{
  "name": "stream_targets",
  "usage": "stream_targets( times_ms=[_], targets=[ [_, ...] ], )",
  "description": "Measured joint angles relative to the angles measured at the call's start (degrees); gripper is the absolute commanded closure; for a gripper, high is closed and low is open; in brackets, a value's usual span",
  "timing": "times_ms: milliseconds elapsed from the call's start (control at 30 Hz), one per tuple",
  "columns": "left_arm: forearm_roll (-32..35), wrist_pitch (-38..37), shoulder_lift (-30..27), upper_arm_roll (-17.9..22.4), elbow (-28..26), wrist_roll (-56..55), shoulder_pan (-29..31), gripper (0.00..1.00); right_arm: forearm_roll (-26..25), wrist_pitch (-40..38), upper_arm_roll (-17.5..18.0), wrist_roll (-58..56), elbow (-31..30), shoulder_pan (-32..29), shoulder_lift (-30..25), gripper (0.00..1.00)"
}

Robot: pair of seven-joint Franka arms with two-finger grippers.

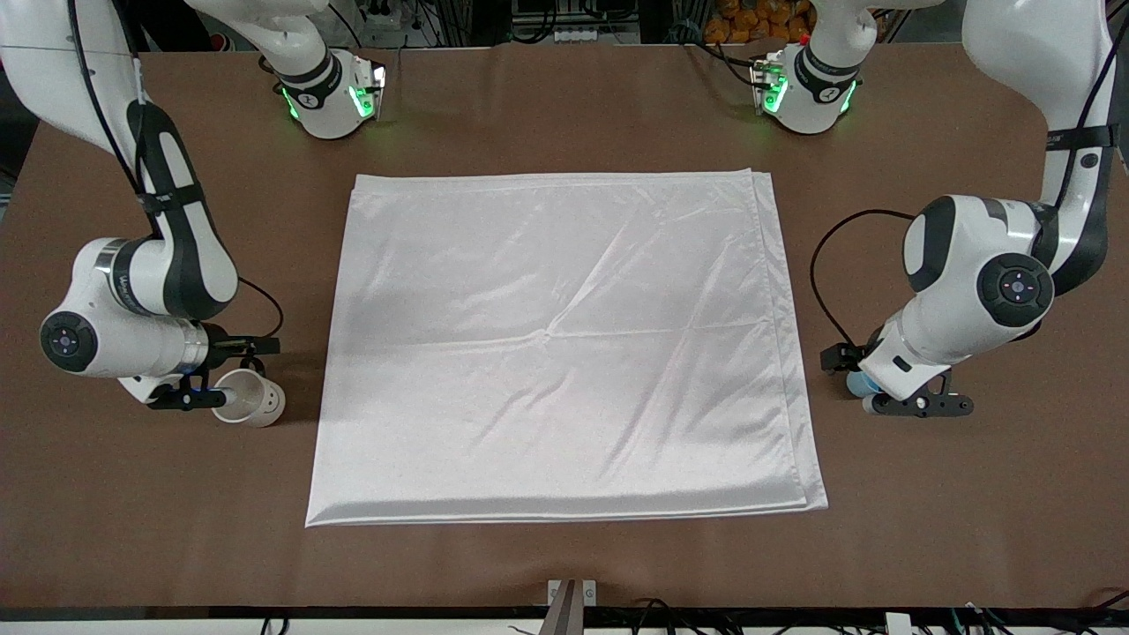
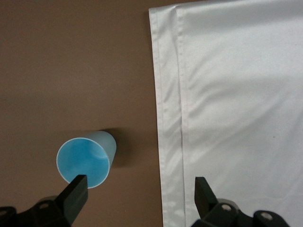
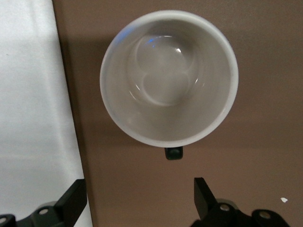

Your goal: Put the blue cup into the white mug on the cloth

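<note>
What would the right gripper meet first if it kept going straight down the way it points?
Probably the white mug. The open right gripper sits over the mug's rim, near its handle; depth is unclear, so one finger might clip the handle.

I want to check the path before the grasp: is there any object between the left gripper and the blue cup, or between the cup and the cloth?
Nothing visible. The open left gripper hangs well above the blue cup, which stands on bare table beside the cloth. The strip of table between them holds nothing, and the cloth's surface shows only creases.
</note>
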Motion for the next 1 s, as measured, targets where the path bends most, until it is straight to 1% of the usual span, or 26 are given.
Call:
stream_targets(
  times_ms=[367, 567, 1000],
  targets=[
    [0.41, 3.66, 2.41, 0.03, -1.04, 1.28, 0.91, 0.00, -0.55, 5.51, -0.25, -0.05, 0.00, -0.74, 2.93, 0.00],
    [1.97, 5.14, 3.53, 0.04, -1.29, 1.56, 1.54, 0.00, -0.57, 7.97, -0.28, -0.07, 0.05, -1.03, 4.76, 0.00],
    [2.26, 7.65, 5.30, 0.04, -2.13, 1.84, 1.98, 0.00, -0.57, 11.98, -0.28, -0.06, 0.23, -1.12, 5.16, 0.00]
  ],
)
